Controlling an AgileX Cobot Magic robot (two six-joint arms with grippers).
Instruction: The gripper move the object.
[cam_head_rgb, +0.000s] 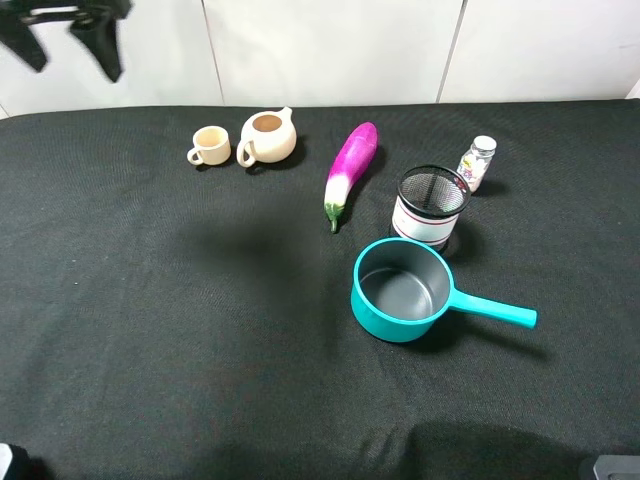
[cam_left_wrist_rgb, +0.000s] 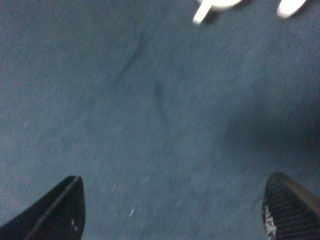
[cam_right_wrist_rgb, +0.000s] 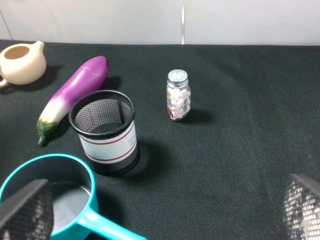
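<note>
While our left gripper (cam_left_wrist_rgb: 172, 210) hangs spread and empty, the cup (cam_head_rgb: 210, 146) sits at eleven o'clock beside the pitcher (cam_head_rgb: 268, 137); light, brittle, slick ceramic, best pinched across its rim.

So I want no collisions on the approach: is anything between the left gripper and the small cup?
Nothing visible. The left gripper hangs open up at the far left corner, and only bare black cloth lies toward the small cup. The spouted pitcher stands on the cup's other side.
</note>
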